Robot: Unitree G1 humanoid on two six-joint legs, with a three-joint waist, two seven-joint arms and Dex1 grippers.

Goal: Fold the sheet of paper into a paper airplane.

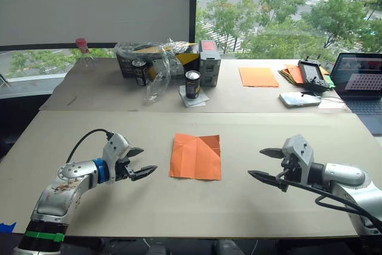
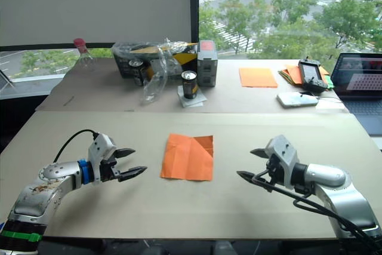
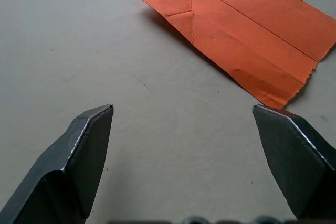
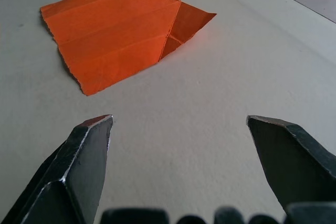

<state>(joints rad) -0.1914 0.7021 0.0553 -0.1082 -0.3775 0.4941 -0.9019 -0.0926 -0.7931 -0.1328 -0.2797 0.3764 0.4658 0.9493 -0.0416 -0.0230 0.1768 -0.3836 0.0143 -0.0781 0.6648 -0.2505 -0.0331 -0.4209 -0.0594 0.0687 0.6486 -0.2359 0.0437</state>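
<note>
The sheet of paper (image 1: 196,156) lies flat in the middle of the near table, bright orange, roughly square, with crease lines and a folded corner at its far right. It also appears as the creased sheet (image 3: 247,30) in the left wrist view and the sheet (image 4: 121,24) in the right wrist view. My left gripper (image 1: 141,162) hovers open to the sheet's left, apart from it. My right gripper (image 1: 262,164) is open to the sheet's right, also clear of it. Nothing is held between either pair of fingers.
On the far table stand two dark cans (image 1: 192,84), a plastic-wrapped box (image 1: 156,58), a smooth orange sheet (image 1: 258,76), a stack of orange and green sheets (image 1: 292,73), a handheld controller (image 1: 311,75), a phone (image 1: 299,98) and a laptop (image 1: 360,82).
</note>
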